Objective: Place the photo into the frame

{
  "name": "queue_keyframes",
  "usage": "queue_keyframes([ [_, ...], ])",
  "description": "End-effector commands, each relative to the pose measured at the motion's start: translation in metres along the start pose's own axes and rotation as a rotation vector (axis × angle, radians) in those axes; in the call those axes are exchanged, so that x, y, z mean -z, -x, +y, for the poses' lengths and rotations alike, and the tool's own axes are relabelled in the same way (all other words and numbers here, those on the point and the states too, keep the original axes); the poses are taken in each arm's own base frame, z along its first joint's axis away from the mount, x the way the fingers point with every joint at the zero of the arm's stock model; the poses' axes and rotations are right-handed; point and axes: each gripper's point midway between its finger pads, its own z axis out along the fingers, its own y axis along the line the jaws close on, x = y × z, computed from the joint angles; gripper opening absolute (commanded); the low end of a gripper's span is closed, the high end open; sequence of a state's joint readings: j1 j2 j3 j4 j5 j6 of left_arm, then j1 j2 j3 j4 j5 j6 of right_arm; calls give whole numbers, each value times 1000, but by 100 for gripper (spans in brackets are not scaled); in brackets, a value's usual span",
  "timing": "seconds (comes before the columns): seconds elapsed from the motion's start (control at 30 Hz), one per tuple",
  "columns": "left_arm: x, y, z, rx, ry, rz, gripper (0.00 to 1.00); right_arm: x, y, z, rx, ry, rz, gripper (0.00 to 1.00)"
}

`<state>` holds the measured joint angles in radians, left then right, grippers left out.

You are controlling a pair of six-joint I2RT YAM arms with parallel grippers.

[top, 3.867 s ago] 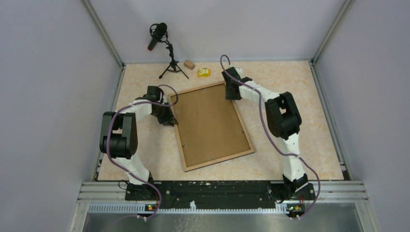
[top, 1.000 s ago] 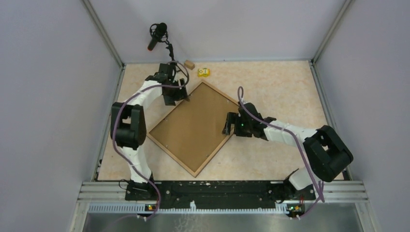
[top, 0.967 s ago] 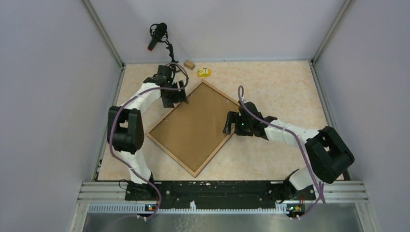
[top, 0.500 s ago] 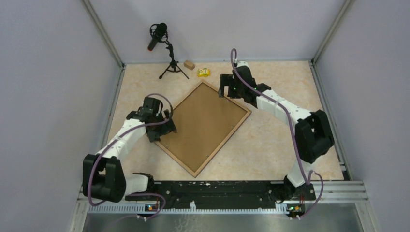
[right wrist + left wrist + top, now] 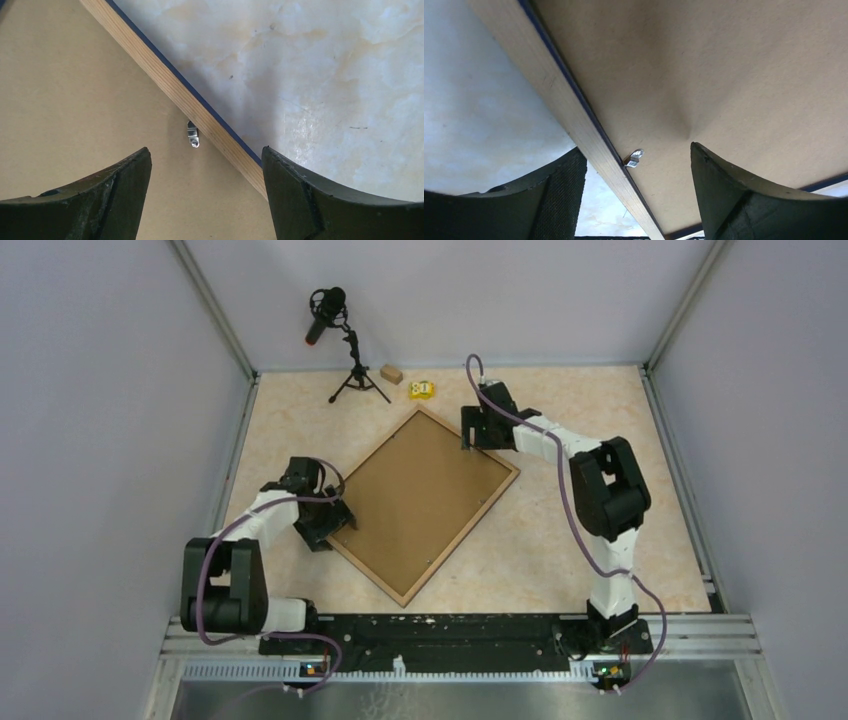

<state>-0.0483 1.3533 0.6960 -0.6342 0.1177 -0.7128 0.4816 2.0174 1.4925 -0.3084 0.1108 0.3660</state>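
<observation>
On the marbled desk (image 5: 590, 440) the frame (image 5: 462, 536) lies flat between the two arms. Its light-wood face is up, and it is turned so that its corners point like a diamond. A plain brown backing board (image 5: 420, 500) fills its opening.

The left jaws stand near the frame's left corner, spread apart and gripping nothing. In the left wrist view one finger (image 5: 559, 195) hangs over bare desk and the other over the board. The wooden rim, with its dark blue edge, and a small metal tab (image 5: 634, 158) lie between them. Whether either finger touches the surface below cannot be told.

The right jaws stand over the upper-right rim, near its middle, also spread apart and gripping nothing. One finger (image 5: 115, 195) is above the board and the other above the desk, with the rim and a second metal tab (image 5: 192, 134) between them.

Along the far edge of the desk are a microphone (image 5: 326, 308) on a small tripod, a little wooden block (image 5: 391, 373) and a yellow object (image 5: 421, 389), the last close to the frame's far corner.
</observation>
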Motion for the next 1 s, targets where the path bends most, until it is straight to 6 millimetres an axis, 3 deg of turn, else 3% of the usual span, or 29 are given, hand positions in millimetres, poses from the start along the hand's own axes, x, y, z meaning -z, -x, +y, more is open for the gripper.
queue_keyframes([
  [0.0, -8, 21, -17, -30, -50, -37, 77, -3, 5, -2, 17, -28, -9, 77],
  [0.3, -18, 30, -18, -58, -61, -45, 71, -14, -2, -11, 40, -92, 7, 66],
  [0.47, -20, 31, -22, -65, -75, -35, 70, -16, 2, -20, 63, -183, -5, 67],
  [0.73, -13, 48, -19, -81, -64, -136, 70, -29, -4, -22, 65, -210, 23, 65],
  [0.97, -13, 48, -18, -90, -68, -135, 70, -32, -8, -25, 56, -229, 41, 54],
])
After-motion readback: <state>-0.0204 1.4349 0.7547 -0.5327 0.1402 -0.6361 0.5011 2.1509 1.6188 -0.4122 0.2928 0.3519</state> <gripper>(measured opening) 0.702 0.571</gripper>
